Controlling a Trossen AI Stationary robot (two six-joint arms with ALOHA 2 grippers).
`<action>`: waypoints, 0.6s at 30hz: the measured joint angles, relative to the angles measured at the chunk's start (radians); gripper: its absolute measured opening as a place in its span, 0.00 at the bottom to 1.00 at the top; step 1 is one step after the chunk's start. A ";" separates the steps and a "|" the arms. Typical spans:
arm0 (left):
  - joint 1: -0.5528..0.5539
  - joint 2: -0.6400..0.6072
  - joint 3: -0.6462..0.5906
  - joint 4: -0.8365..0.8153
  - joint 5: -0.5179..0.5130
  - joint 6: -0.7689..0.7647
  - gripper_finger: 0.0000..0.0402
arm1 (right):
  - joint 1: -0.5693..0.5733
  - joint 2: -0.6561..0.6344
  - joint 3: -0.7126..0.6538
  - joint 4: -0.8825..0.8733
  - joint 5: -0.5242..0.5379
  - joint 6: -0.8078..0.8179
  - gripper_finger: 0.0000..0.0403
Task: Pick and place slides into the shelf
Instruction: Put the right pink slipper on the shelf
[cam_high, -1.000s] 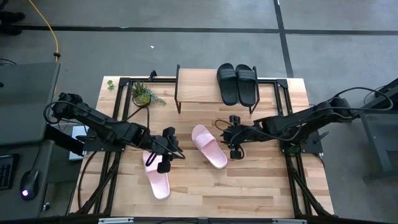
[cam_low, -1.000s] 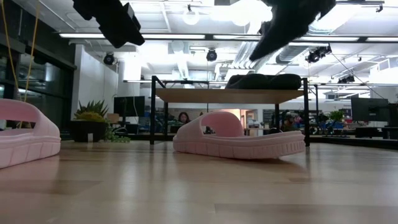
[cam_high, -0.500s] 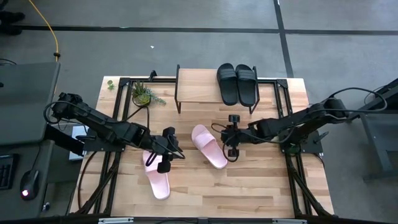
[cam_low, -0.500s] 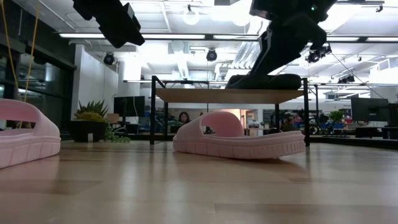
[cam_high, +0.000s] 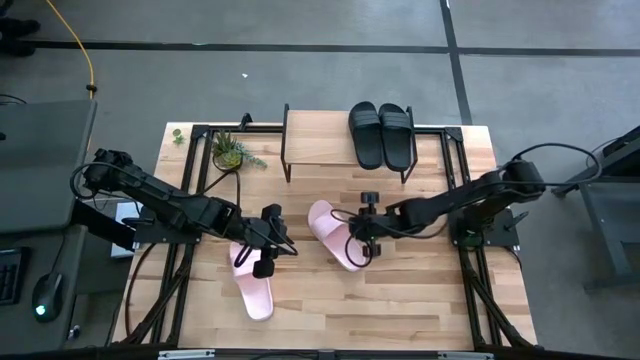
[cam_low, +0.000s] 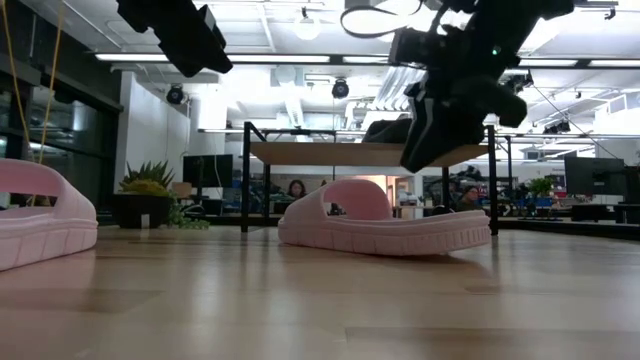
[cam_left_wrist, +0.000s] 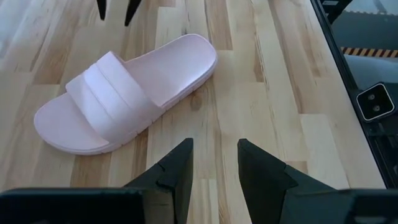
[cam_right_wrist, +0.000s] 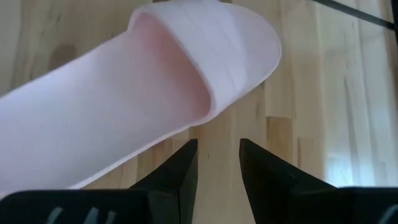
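The pale wooden plank worktop (cam_high: 420, 300) fills the middle of the high view; the low shelf with a light wooden top and thin black metal legs (cam_high: 320, 146) stands at its upper centre, and two black open-toe slides (cam_high: 381, 133) lie side by side on the shelf's right end, toes toward the frame's top; in the low view the shelf (cam_low: 340, 153) stands behind the nearer pink slide. One pale pink wide-strap slide (cam_high: 335, 234) lies diagonally at the centre of the worktop; the right gripper (cam_high: 362, 248) sits at its lower-right edge, fingers narrowly parted and empty, and the right wrist view shows that slide's strap opening (cam_right_wrist: 168, 81) just ahead of the dark fingertips (cam_right_wrist: 177, 171). The second pale pink slide (cam_high: 252, 280) lies lower left of centre, partly under the left gripper (cam_high: 268, 258), which hangs above it with a narrow gap between its fingers (cam_left_wrist: 171, 171), holding nothing. A small green potted plant (cam_high: 230, 150) stands left of the shelf.
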 joint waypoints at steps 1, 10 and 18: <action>0.000 0.000 0.000 0.000 0.000 0.000 0.28 | 0.000 0.007 0.000 0.007 0.002 0.000 0.27; 0.000 0.000 0.000 0.002 0.000 0.000 0.28 | 0.000 0.030 0.000 0.098 0.015 -0.033 0.27; 0.000 0.000 0.000 0.003 0.000 0.000 0.28 | 0.003 0.030 0.000 0.113 0.016 -0.035 0.27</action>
